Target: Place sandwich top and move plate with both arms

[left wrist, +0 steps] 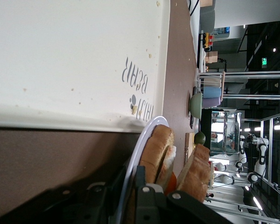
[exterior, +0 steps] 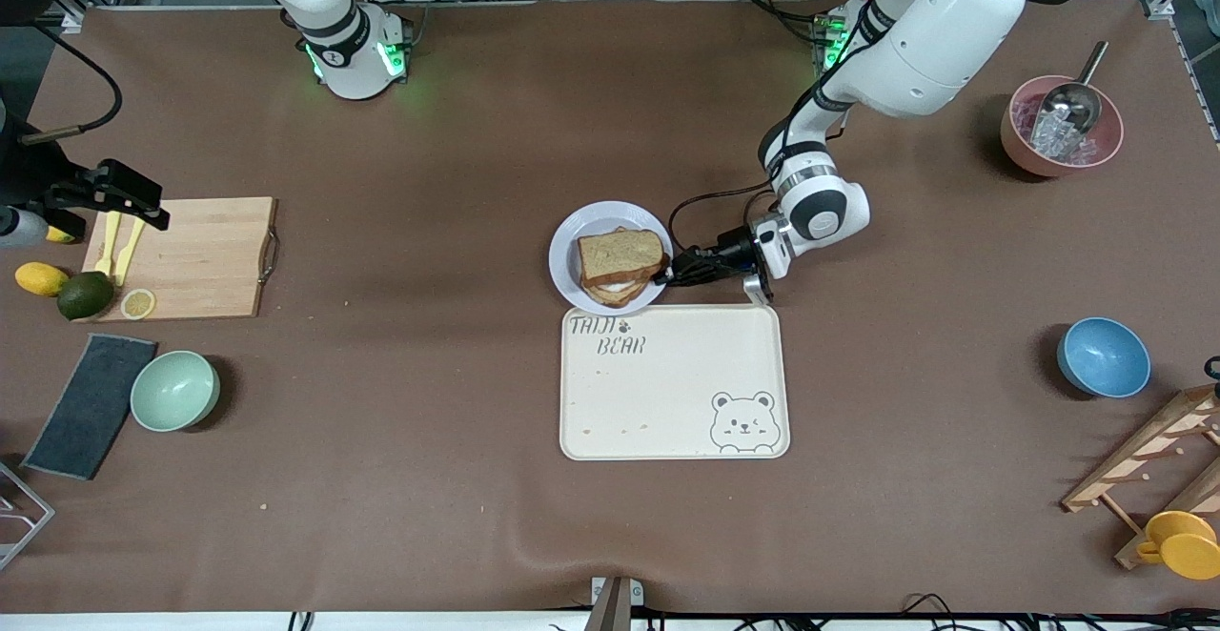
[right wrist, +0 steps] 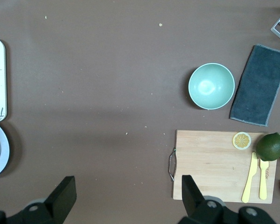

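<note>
Two grippers, one plate, one sandwich, logged from my remote desk.

1. Hard to make out: the filling is nearly all covered by the sandwich top. I see only a white sliver under its nearer edge in the front view, and white and orange bits between the slices in the left wrist view. The lower slice shows as an edge only. The right arm is cut off at the front view's edge.
2. Sandwich top: lies flat, uppermost on the stack, on the plate at mid-table. Its long axis runs from the right arm's end toward the left arm's end, slightly skewed. I cannot tell which side carries the rounded crust.
3. Plate: just beside the farther edge of the cream bear tray.
4. Left gripper: low at the plate's rim on the side toward the left arm's end, jaws narrow, pinching the rim.
5. Right gripper: waiting over the wooden cutting board, jaws spread wide, holding nothing.
</note>
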`<state>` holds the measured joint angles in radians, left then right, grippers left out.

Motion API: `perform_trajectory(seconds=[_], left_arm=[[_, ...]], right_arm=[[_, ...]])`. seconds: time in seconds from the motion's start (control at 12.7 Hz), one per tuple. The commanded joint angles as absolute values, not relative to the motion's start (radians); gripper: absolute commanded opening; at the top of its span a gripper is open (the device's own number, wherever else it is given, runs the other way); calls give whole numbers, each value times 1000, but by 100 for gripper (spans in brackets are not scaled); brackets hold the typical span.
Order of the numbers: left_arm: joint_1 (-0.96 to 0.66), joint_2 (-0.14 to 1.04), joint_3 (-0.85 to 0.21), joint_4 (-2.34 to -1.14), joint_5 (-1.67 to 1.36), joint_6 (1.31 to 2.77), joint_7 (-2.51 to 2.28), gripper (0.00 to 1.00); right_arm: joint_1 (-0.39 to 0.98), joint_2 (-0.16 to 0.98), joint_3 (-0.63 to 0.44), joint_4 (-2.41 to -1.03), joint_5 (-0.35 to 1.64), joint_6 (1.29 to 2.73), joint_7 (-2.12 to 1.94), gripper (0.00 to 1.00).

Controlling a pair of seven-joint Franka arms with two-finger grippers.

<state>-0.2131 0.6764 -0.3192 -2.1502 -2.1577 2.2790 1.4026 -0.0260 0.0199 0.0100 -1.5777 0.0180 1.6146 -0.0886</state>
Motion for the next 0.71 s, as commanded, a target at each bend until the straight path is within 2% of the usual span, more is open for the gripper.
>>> perform_trajectory(seconds=[0.0, 0.32, 0.63], left_arm=[[-236, 736, -311, -2117, -2181, 2296, 1411, 13], [-236, 735, -311, -2115, -2180, 2296, 1410, 6], [-230, 732, -311, -2115, -2171, 2296, 1411, 4]], right_arm=[[-17, 2, 9, -1577, -6, 1583, -61, 100], [-18, 5, 8, -1578, -6, 1575, -63, 100], [-20, 5, 8, -1578, -6, 1574, -67, 100]])
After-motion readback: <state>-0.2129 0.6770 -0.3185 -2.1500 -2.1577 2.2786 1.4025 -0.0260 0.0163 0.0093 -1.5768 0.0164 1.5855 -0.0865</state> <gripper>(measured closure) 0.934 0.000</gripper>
